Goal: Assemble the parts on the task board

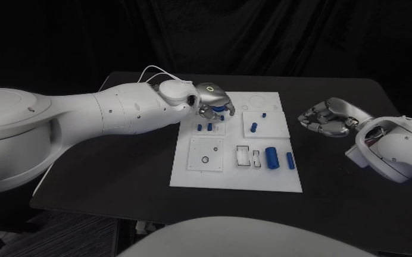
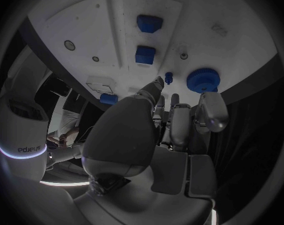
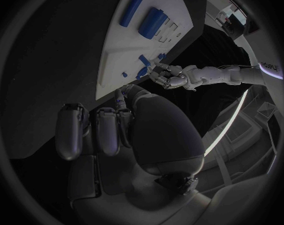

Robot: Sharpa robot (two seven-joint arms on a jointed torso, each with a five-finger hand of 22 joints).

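The white task board (image 1: pixel 215 176) lies mid-table. My left hand (image 1: pixel 212 101) hovers over its far left corner, fingers spread, beside a round blue toothed part (image 2: pixel 202 80) (image 1: pixel 222 109); I see nothing pinched. One fingertip (image 2: pixel 159 82) is near a small blue peg (image 2: pixel 168 76). Two blue blocks (image 2: pixel 144 54) stand in the panel on the hand's near side. Two blue cylinders (image 1: pixel 271 157) lie on the board's near right; a shorter one (image 1: pixel 253 128) lies mid-board. My right hand (image 1: pixel 326 118) stays off the board's right side, fingers curled in on nothing. The right wrist view shows that hand (image 3: pixel 117 130), the board (image 3: pixel 123 50) and the left hand (image 3: pixel 166 76).
Black table (image 1: pixel 343 174) surrounds the board, with bare room on the right and near side. My left forearm (image 1: pixel 112 111) crosses the table's far left edge. A dark curtain hangs behind.
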